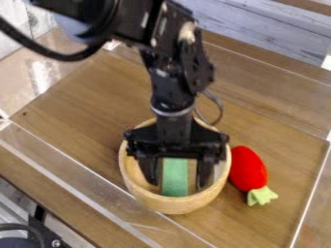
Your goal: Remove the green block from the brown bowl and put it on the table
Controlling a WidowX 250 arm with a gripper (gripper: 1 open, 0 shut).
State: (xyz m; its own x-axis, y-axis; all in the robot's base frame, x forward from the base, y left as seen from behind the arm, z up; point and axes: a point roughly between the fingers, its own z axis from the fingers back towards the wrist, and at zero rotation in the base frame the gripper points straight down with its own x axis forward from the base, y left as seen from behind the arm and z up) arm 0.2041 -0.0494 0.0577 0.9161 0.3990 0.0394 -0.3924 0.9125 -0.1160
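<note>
The brown bowl (134, 180) sits on the table (77, 107) near the front edge. Inside it lies the green block (173, 175), a flat bar pointing toward the camera. My gripper (172, 170) points straight down into the bowl, its two dark fingers open and standing on either side of the block, one left and one right. The fingertips reach down inside the rim. The block's far end is hidden behind the gripper's body. The block rests in the bowl and is not lifted.
A red strawberry toy (247, 169) with a small green stem lies just right of the bowl. Clear acrylic walls (26, 82) run along the table's edges. Bare wood stretches to the left and behind the bowl.
</note>
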